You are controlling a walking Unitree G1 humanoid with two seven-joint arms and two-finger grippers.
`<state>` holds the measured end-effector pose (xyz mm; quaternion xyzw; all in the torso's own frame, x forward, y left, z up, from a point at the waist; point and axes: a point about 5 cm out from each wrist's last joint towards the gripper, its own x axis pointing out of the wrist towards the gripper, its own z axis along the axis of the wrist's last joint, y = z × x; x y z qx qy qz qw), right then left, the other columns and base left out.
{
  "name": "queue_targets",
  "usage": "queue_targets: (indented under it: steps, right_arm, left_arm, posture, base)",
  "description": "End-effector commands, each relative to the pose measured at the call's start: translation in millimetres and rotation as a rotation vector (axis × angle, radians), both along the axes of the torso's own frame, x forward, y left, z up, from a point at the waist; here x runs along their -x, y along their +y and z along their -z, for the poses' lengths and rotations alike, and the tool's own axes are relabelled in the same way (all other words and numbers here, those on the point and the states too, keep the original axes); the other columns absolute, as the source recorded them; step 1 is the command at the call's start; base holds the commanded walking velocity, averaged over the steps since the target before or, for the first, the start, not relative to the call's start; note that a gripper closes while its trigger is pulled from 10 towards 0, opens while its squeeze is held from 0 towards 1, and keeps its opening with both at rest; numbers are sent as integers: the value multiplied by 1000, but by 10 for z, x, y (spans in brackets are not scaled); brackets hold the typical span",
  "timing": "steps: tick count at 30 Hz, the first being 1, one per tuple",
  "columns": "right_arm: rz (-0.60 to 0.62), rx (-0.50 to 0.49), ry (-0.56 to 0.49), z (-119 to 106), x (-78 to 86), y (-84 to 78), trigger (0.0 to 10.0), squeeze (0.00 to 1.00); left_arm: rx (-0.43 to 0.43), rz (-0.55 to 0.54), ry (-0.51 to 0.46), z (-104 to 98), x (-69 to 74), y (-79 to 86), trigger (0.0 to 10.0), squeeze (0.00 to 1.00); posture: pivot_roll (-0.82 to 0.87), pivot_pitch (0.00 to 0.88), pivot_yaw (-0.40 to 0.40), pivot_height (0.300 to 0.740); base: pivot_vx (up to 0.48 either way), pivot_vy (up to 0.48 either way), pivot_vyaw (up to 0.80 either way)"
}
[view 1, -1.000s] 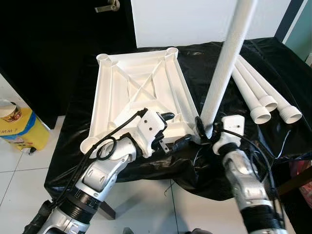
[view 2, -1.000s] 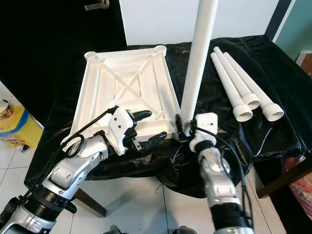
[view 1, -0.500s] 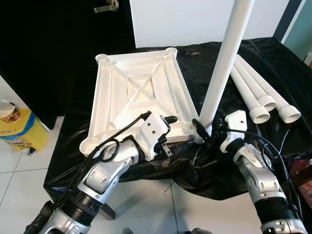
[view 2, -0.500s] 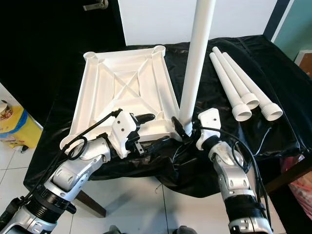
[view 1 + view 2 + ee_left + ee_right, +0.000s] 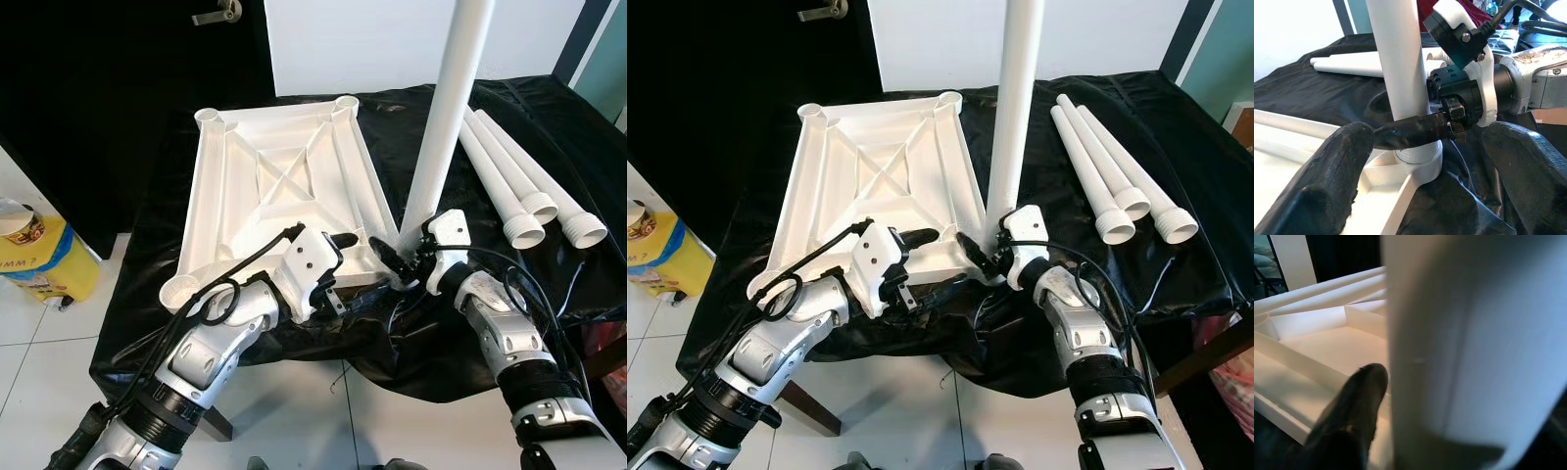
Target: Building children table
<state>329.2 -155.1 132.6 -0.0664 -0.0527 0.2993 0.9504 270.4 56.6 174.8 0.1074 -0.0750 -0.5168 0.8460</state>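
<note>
Left eye view: the white tabletop (image 5: 284, 186) lies upside down on the black-covered desk (image 5: 470, 284), with one white leg (image 5: 446, 117) standing upright in its near right corner socket. The right hand (image 5: 400, 262) is open around the base of this leg; the left hand (image 5: 348, 269) sits released at the tabletop's near edge. Three spare legs (image 5: 519, 181) lie side by side on the desk, right of the upright leg.

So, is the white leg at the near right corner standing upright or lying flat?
Upright. The leg stands in the tabletop's near right corner socket, with the right gripper at its base.
</note>
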Motion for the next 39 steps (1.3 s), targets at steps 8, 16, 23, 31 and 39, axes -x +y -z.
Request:
queue_targets:
  steps: [8,16,23,31,39]
  right_arm:
    - [50,22,62,142,-24,-108,10000,0]
    - [207,8,61,187,-33,-149,10000,0]
    - [420,-44,73,207,-4,-94,10000,0]
    - [643,-78,88,257,65,-37,10000,0]
    - [743,-153,95,255,103,238,10000,0]
  left_arm:
    - [-44,112,13,29,44,23,10000,0]
    - [-43,103,14,40,31,31,10000,0]
    - [-42,82,14,41,15,62,10000,0]
    - [-50,77,17,58,25,85,10000,0]
    - [-50,69,17,54,26,93,10000,0]
  posture:
    - [-39,11,5,740]
    - [-44,9,-1,740]
    - [-47,23,3,740]
    - [-48,33,1,740]
    - [-37,36,-2,740]
  base:
    - [0,0,0]
    - [0,0,0]
    - [0,0,0]
    - [0,0,0]
    - [0,0,0]
